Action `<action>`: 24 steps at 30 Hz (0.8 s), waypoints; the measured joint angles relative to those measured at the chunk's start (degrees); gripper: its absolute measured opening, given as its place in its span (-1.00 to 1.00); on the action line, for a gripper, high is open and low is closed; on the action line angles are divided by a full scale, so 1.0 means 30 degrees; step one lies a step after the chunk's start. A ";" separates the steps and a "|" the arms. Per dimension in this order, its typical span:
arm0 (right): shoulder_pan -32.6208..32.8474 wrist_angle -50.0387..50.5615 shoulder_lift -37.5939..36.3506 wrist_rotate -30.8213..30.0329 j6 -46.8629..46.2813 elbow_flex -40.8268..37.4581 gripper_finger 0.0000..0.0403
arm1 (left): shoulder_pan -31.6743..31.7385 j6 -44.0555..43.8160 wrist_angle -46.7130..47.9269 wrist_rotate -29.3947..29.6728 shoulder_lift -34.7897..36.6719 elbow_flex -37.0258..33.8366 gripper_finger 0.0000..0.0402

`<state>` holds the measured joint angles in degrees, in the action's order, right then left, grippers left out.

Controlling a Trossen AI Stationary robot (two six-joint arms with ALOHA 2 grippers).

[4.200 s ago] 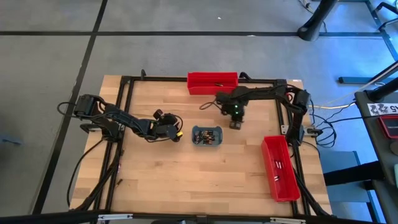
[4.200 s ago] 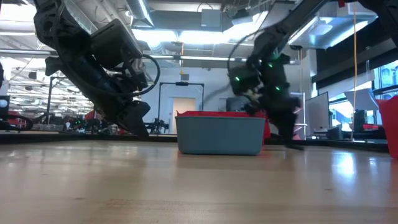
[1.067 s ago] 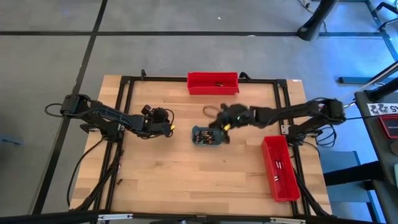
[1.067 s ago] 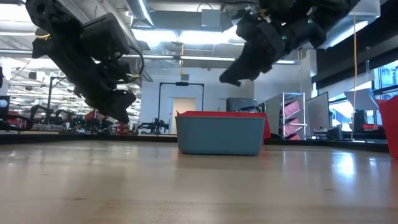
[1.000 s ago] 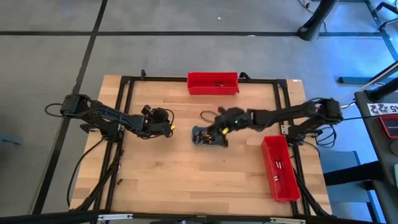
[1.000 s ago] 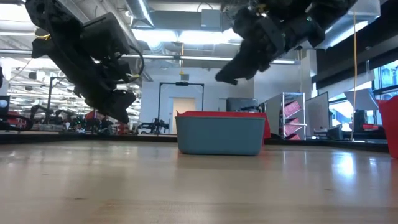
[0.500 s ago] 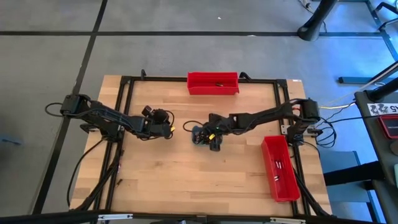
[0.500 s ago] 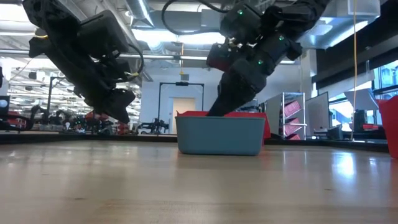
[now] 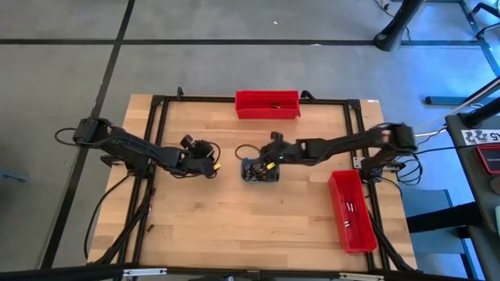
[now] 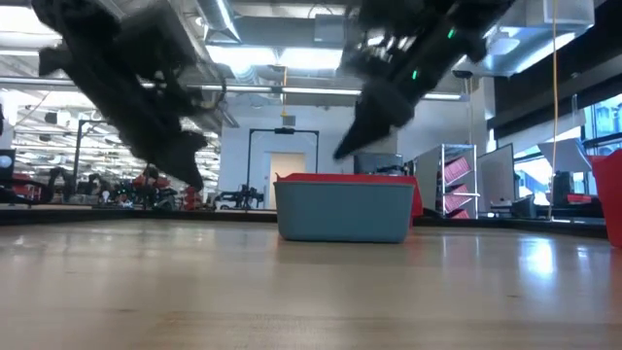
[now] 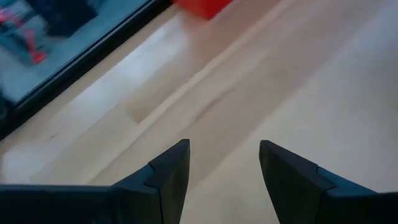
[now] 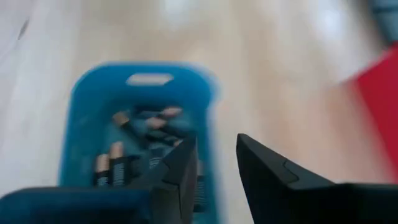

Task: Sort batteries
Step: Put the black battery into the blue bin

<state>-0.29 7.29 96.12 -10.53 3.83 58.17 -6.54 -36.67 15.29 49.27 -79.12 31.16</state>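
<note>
Right gripper (image 12: 214,158) over the blue tray (image 9: 260,171), nothing between its parted fingers.

The batteries (image 12: 134,146) – dark cylinders with copper ends, no readable print – lie heaped in that tray mid-table. Bare wood all round; red bins (image 9: 268,104) hug the far and right edges. The left gripper (image 11: 222,163) hangs spread and empty, left of the tray.

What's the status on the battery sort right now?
Right claw open, empty, above the blue tray. Left claw open, empty, moving over bare table left of it. Batteries piled in the tray. Nothing in the way.
</note>
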 joint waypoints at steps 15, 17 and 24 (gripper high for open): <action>0.0248 -1.6569 -0.0898 0.3586 0.0331 -0.5927 -0.42 | -0.5195 0.5139 0.8515 -0.5582 0.2463 0.7395 -0.08; 0.0386 -1.7862 -0.0261 0.3980 0.0133 -0.5717 -0.42 | -0.5963 0.2498 1.1433 -0.6361 0.1242 0.8847 -0.08; 0.1974 -1.8422 0.0429 0.4210 0.0342 -0.5037 -0.42 | -0.9314 -0.7894 1.8089 -1.1628 -0.3146 1.1958 -0.08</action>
<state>5.64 -47.98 97.41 2.10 4.86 43.06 -34.49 -60.35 69.55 14.39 -88.55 67.03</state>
